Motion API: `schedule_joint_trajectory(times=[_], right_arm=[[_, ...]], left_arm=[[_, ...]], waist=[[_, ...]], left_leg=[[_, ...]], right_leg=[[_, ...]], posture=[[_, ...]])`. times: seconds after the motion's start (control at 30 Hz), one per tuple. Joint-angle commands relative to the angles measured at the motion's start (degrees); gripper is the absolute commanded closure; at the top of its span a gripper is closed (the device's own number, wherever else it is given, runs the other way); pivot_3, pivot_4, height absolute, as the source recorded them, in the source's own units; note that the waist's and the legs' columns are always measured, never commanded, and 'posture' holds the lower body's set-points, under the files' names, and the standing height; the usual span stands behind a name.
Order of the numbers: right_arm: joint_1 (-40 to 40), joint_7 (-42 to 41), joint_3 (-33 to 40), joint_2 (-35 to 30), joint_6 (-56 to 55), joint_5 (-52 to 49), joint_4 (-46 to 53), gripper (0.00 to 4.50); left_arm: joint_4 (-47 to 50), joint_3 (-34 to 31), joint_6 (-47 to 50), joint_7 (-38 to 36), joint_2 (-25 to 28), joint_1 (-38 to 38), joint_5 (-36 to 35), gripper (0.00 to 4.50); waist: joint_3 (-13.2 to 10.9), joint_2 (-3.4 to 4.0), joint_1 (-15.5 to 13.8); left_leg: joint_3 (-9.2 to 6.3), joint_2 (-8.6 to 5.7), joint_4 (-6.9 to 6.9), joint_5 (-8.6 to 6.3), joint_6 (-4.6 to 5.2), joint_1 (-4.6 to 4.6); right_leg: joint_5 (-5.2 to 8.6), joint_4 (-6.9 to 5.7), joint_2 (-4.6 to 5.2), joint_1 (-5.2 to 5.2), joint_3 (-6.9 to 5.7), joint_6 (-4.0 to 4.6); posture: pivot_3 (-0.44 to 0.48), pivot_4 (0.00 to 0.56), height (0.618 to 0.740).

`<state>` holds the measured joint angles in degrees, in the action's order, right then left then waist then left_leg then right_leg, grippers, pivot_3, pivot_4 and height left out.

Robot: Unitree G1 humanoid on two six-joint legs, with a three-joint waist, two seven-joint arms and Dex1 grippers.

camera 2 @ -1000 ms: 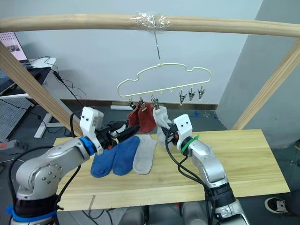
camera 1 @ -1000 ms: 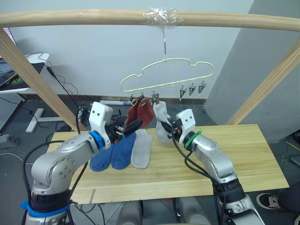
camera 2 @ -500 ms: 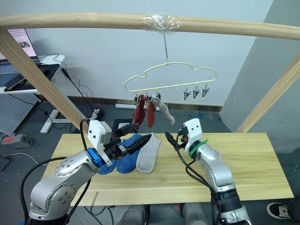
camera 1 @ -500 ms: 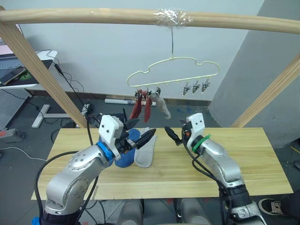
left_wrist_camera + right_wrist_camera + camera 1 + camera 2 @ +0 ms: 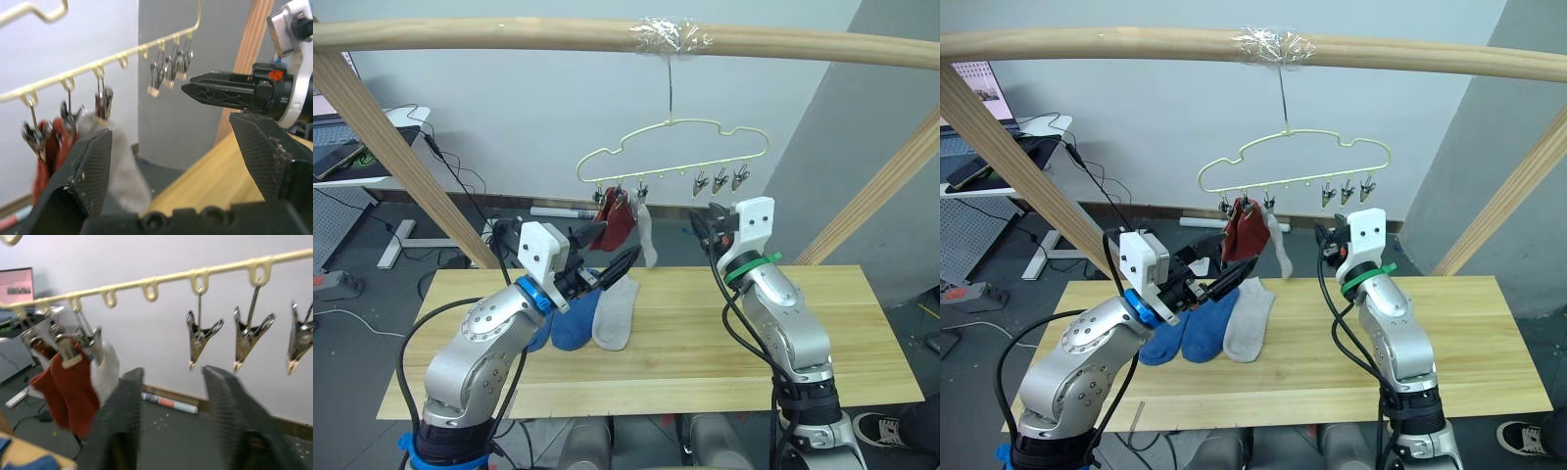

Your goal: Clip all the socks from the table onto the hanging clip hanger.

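- Thin pale yellow-green wire clip hanger (image 5: 671,157) w/ wavy outline hangs by its long hook from thick round wooden pole (image 5: 509,34); its row of small grey metal clips (image 5: 717,182) runs left-right, level.
- 3 socks clipped at the hanger's left end, hanging long axis vertical, toes down: two rust-red knit socks (image 5: 617,223) bunched together, one light grey sock (image 5: 648,240) just beside them on their right. The 3 clips at the right end hang bare.
- 3 socks lie flat on the wide light wood plank table (image 5: 705,343), side by side & touching, long axes running front-to-back: two blue socks (image 5: 1197,328) on the left, a second light grey sock (image 5: 1249,318) on the right.
- Left gripper (image 5: 604,266): black fingers spread wide, holding nothing; raised above the flat socks, tips pointing right toward the hung socks. Left wrist view: both fingers (image 5: 93,171) well apart, hung grey sock & clips seen between them.
- Right gripper (image 5: 1324,238): raised just under the bare clips, pointing left. Right wrist view: fingers (image 5: 222,401) parted w/ a moderate gap, empty, near the bare clips but not touching.
- The two grippers are apart, hung socks between them.
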<state>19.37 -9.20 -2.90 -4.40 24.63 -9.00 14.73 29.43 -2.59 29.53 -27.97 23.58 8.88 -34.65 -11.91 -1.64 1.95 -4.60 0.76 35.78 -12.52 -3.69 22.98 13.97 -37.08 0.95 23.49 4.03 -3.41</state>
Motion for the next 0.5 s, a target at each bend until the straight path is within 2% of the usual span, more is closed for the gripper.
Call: schedule_joint_trajectory(times=[0.03, 0.43, 0.5], right_arm=[[2.1, 0.6, 1.0, 0.3, -1.3, 0.0, -0.5, 2.92], [6.4, 2.2, 3.3, 2.6, -1.5, -0.9, -6.0, 2.92], [6.8, 2.2, 3.4, 2.8, -1.7, -0.9, -6.5, 2.36]], left_arm=[[0.9, -0.6, -1.4, 0.1, -0.1, 0.5, 0.7, 0.26], [1.3, -0.7, -1.6, 0.8, -0.7, 0.2, 1.4, 0.26], [1.1, -0.6, -1.9, 0.9, -0.8, 0.1, 1.8, 0.26]], waist=[[0.0, 0.00, 0.0], [0.0, 0.01, 0.0], [0.0, 0.01, 0.0]], left_leg=[[0.00, 0.00, 0.00, 0.00, 0.00, 0.00], [-0.01, 0.01, 0.00, 0.00, 0.00, -0.01], [-0.01, 0.01, 0.00, 0.00, 0.01, -0.01]], right_leg=[[0.00, -0.01, 0.00, 0.00, 0.00, 0.00], [-0.02, -0.04, 0.00, 0.01, -0.01, 0.04], [-0.02, -0.05, -0.01, 0.01, -0.01, 0.04]], posture=[[0.008, 0.173, 0.740], [0.021, 0.176, 0.740], [0.020, 0.178, 0.740]])
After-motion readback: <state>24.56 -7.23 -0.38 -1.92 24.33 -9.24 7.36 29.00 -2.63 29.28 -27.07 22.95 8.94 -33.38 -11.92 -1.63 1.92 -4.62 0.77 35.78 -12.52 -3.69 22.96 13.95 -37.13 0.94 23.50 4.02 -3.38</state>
